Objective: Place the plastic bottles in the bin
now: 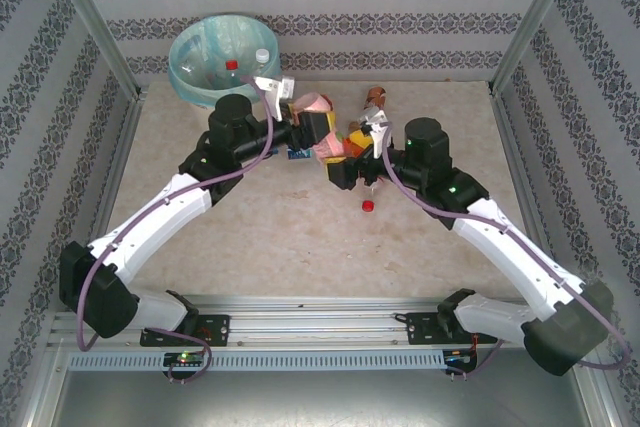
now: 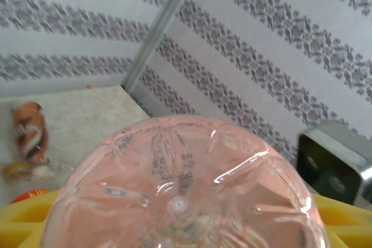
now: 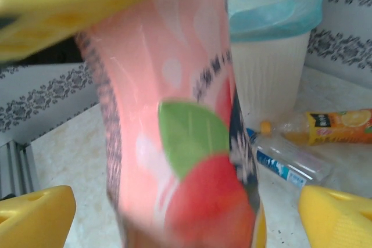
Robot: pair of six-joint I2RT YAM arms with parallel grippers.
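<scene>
Left pincer (image 1: 320, 130): I am clamping the pink bottle (image 2: 186, 184) mid-body, near-right of the bin (image 1: 178, 67). Right pincer (image 3: 187, 212): I am holding it spread wide around that bottle. Hazard: pincers crowding; a bump from the right fingers (image 3: 337, 213) could be knocking it loose, short of the bin.

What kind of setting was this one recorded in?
Likely a lab test cell, not a home: aluminium frame posts, wallpaper-patterned wall panels boxing in a stone-look tabletop, and a metal mounting rail at its near edge.
</scene>
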